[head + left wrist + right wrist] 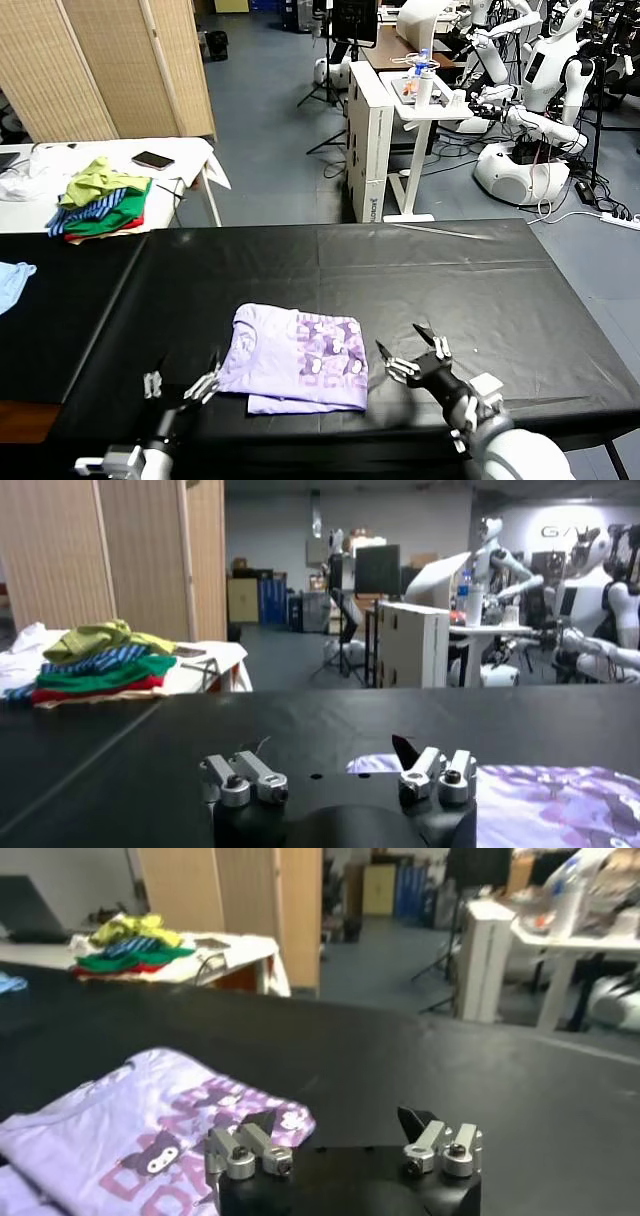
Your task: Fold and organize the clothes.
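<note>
At the far left edge of the black tabletop (450, 290) lies a light blue garment (12, 280). Behind it, on a white table (185, 160), sits a pile of clothes (100, 200) in green, yellow, stripes and red, with a phone (153, 160) beside it.

Near the front edge, the left gripper (180, 382) hangs low over the tabletop with its jaws spread wide and nothing between them; one jaw sits right at the left edge of the T-shirt (300, 358).

The pale lavender T-shirt lies folded into a rough rectangle, flat on the tabletop between the two grippers, its purple print facing up on the right half.

Just beside its right edge, the right gripper (412, 350) also has its jaws wide apart and empty, clear of the fabric.
</note>
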Available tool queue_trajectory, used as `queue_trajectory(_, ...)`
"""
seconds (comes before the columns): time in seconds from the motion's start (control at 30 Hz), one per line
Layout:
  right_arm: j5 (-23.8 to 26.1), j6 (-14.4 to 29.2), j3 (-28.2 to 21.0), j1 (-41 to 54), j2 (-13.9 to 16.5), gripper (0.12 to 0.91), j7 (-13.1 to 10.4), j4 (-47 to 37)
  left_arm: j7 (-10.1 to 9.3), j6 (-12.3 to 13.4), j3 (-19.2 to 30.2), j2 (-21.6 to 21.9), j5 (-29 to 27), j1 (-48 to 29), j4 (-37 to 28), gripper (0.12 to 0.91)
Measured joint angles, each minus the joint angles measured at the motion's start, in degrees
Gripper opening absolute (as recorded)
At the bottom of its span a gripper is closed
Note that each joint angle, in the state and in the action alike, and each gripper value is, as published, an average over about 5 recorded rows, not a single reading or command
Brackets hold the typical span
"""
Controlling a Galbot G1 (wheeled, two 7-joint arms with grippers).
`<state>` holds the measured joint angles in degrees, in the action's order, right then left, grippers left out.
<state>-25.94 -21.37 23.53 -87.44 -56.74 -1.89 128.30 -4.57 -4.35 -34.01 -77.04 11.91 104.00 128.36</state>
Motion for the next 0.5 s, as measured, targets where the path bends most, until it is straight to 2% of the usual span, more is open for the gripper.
queue_trajectory(0.17, 1.9, 5.4, 2.8, -5.7, -0.5, 0.907, -1.1, 2.1, -0.18, -0.1, -1.2, 1.2, 1.4, 2.3, 1.9, 0.907)
queue_trajectory(0.4, 6.1, 12.7, 5.9, -13.2, -2.0, 0.907, -5.6, 4.1, -1.51, -1.1, -0.5, 2.9, 3.7, 7.6, 5.3, 0.907)
queue_trajectory(0.5, 6.9, 15.0, 7.3, -17.4, -3.1, 0.907, -6.7, 5.1, -2.18, -1.9, -0.7, 3.4, 3.8, 10.4, 6.7, 0.907)
